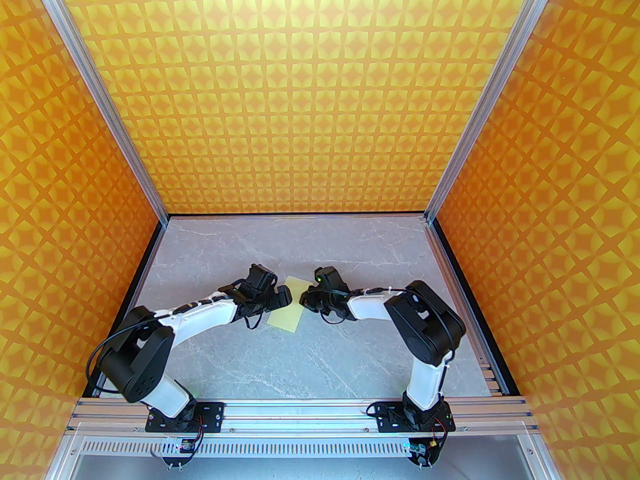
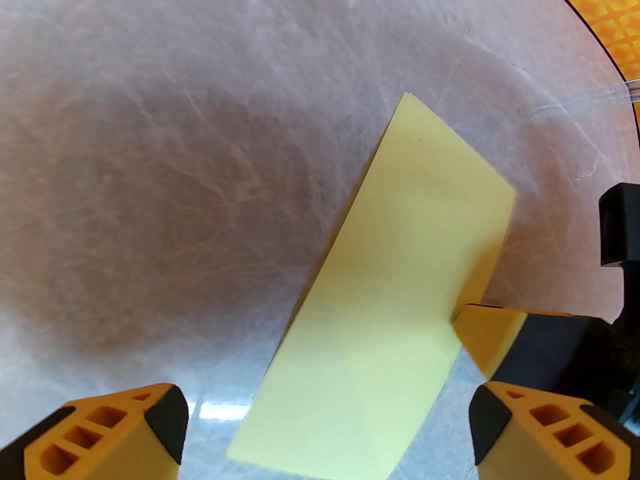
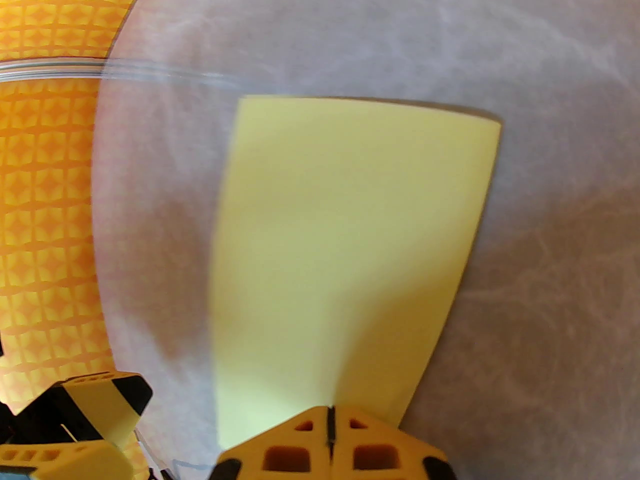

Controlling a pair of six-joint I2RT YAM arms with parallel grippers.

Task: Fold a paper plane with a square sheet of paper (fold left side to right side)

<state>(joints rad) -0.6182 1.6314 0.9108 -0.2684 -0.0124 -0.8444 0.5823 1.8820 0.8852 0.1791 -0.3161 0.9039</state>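
The sheet of paper (image 1: 289, 307) sits pretty much dead centre on the grey marble-look table (image 1: 350, 358), right in the gap between the two arms' tips. From the overhead camera it reads as a narrow pale yellow oblong rather than a square, running near-to-far and tilted a bit. It looks doubled over, though no view gives a clean look at the layers.

The right gripper (image 3: 330, 435) has its two yellow fingers pressed flat together. Their tips rest on top of the sheet, so it's pressing down the paper on its right-hand side. In the right wrist view the sheet fans away from the fingertips, with a soft shadowed ridge running up from the fingers.

The left gripper (image 2: 327, 418) is spread wide and holding nothing. It hangs over the sheet's left side with one finger either side of the near end, and neither seems to touch it. In the left wrist view a yellow fingertip of the right gripper meets the sheet's right edge, where a darker strip of paper shows under the top surface. Orange patterned walls (image 1: 320, 93) box in the table on three sides.
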